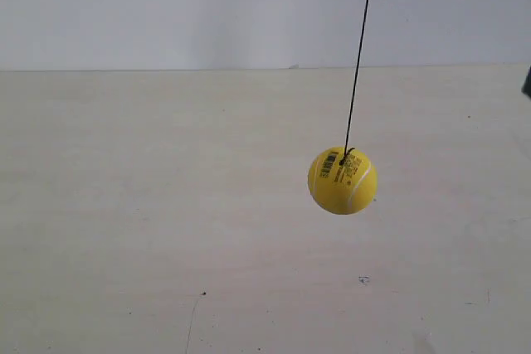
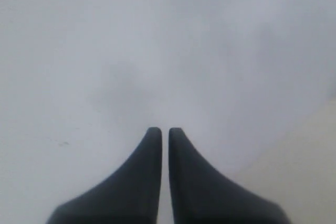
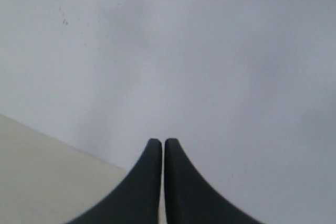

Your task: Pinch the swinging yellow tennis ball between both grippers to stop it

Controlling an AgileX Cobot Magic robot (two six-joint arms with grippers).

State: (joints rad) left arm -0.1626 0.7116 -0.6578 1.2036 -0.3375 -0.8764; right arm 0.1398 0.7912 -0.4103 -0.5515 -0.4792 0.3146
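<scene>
The left gripper [image 2: 164, 129] and right gripper [image 3: 159, 141] are closed on nothing, neither wrist view catching the yellow tennis ball [image 1: 342, 181] (which arm is nearer is unclear), which hangs by its string [image 1: 358, 55] right of centre in the exterior view, above the table [image 1: 124, 246].

The yellow tennis ball [image 1: 343, 181], with its barcode label and white seam showing, hangs in the air on a thin dark string [image 1: 358, 55] that slants slightly. The left pincer [image 2: 161, 130] and right pincer [image 3: 159, 141] are black and tapered, each with its tips drawn together to a hairline gap.
</scene>
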